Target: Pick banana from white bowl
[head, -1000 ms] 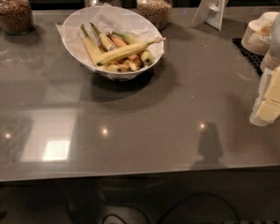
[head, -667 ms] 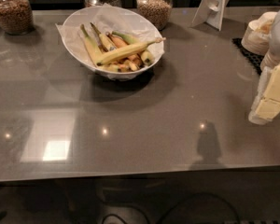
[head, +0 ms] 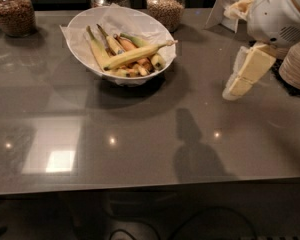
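Lying atop the other bananas (head: 110,46) in the white bowl (head: 121,78), the banana (head: 135,55) sat well apart from the gripper (head: 235,89), stem end toward it. Gripper hung over the table (head: 140,134) at right; couldn't tell if open or closed. Vs 1 s ago: gripper had shifted nearer the bowl; bowl and banana unmoved.

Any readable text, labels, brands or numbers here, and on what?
None: no writing shows on the white bowl, the banana, the jars, the counter, or the pincer, which hangs over the counter's right side, away from the bowl.
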Controlling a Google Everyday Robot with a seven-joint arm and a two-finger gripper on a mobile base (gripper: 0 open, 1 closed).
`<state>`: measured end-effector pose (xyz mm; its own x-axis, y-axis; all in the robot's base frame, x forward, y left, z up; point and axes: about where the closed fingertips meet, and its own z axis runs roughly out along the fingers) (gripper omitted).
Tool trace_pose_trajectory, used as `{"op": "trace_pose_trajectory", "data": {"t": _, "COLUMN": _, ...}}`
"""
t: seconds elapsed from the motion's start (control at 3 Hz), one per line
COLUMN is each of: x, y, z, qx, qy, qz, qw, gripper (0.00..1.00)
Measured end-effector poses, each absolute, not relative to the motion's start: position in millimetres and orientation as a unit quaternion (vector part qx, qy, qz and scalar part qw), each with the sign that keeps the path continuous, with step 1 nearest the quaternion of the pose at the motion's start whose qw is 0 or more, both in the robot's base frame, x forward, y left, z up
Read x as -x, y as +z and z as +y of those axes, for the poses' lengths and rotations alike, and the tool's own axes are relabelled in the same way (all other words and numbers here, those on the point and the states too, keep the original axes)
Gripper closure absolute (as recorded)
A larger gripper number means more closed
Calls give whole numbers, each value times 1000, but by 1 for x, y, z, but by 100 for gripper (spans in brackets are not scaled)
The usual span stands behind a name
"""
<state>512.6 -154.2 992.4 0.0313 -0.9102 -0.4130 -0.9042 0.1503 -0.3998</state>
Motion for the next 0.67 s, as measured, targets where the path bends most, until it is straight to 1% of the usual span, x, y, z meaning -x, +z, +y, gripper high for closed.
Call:
{"op": "trace_pose_trajectory", "data": {"t": 0.33, "x": -556, "y": 1006, "z": -115, "qx": 671, "qy": 16, "qz": 645, "qw": 365, "gripper": 0}}
{"op": "trace_pose_trajectory", "data": {"t": 0.67, "x": -598, "y": 1027, "z": -68, "qx": 687, "qy": 36, "qz": 597, "qw": 412, "gripper": 0}}
